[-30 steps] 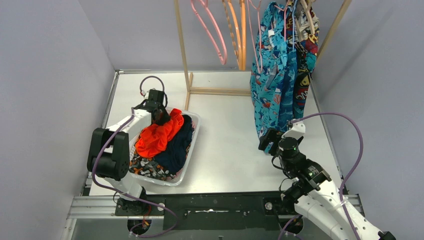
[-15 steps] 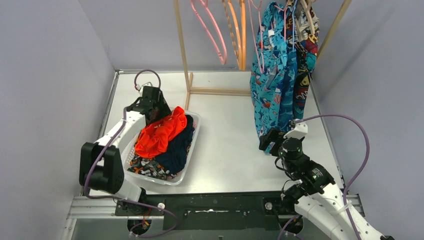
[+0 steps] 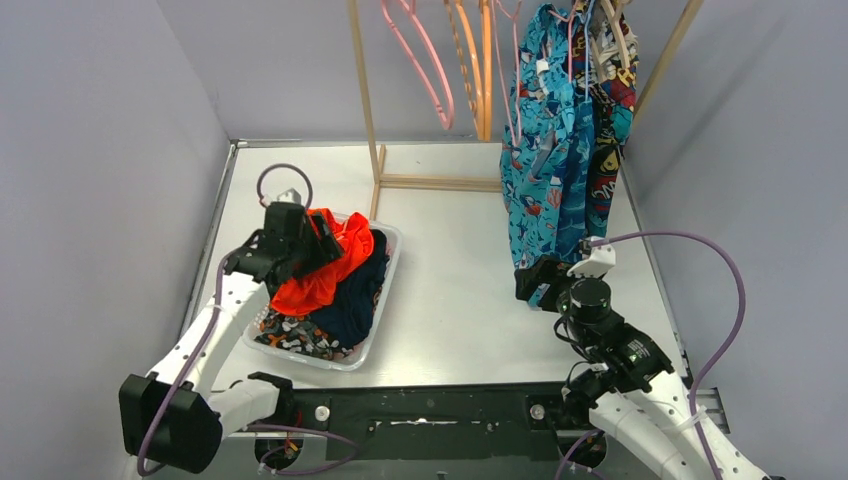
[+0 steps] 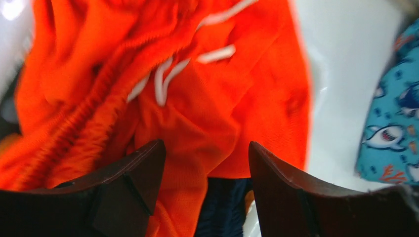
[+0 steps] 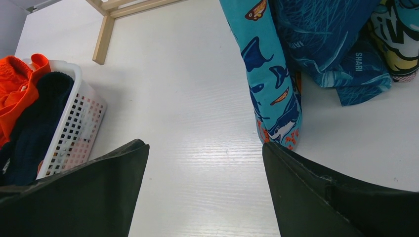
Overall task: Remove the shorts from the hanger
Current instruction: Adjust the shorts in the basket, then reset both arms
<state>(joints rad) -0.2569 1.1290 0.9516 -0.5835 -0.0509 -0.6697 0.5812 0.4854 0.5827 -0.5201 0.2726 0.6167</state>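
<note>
Left wrist view showed my left fingers (image 4: 123, 197) spread apart, empty, above orange shorts (image 4: 197, 98) in the basket (image 5: 74, 128); my right fingers (image 5: 336, 202) gaped wide, empty, near hanging teal shorts (image 5: 269, 74).

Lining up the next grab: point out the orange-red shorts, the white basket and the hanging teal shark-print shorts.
orange-red shorts (image 4: 197, 113): left wrist view, fabric below the white drawstring.
white basket (image 5: 74, 131): right wrist view, lattice side wall.
teal shark-print shorts (image 3: 545, 170): top external view, middle of the hanging leg.
</note>
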